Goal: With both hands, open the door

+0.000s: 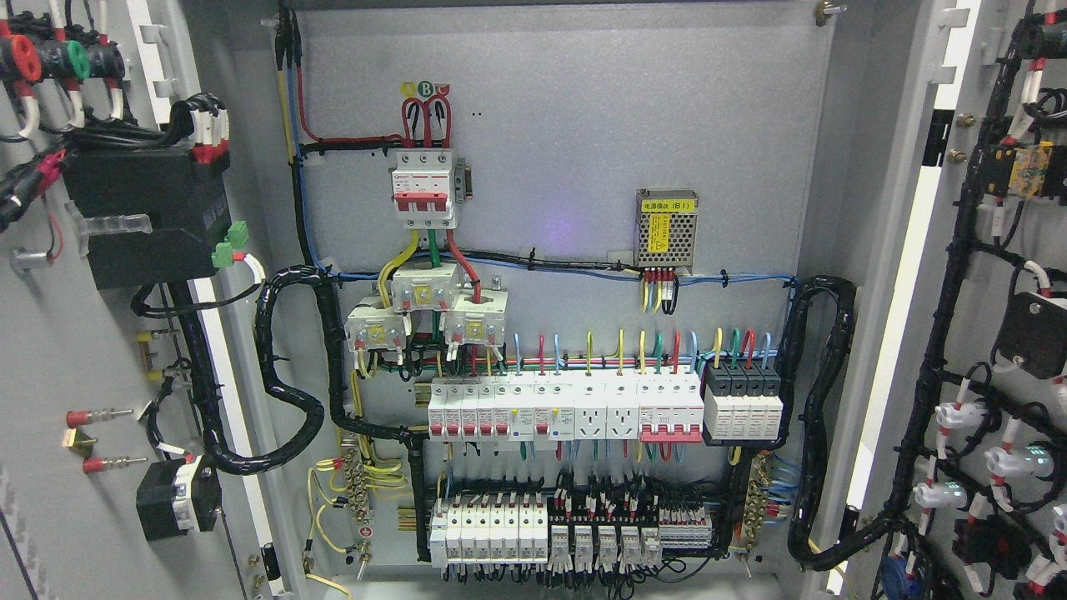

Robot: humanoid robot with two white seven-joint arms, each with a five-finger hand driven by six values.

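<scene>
- You have neither robot hand in the head view right now, so you can't tell whether the fingers are wide, narrow or holding anything, and nothing can be placed relative to them.
- Both doors stand swung open: the left door (50, 350) fills the left edge, the right door (1000, 350) fills the right edge, and you see their inner faces.
- Between them the cabinet back panel (567, 167) is fully exposed.
- Count one red-handled main breaker (425, 187) at upper centre, with three white transformer blocks (425, 312) clustered just below it.
- One meshed power supply (665, 229) with a yellow label sits to the right of the breaker.
- Below run two rows of gear: the upper breaker row (604, 408) and the lower terminal row (571, 533).
- Two thick black cable looms (288, 400) curve along the sides, one at the left of the panel, one at the right.
- On the left door you see one large black box (146, 217) and one smaller black box (177, 497) lower down.
- The right door carries black wiring and several white lamp bases (954, 414); their exact number is hard to tell.
</scene>
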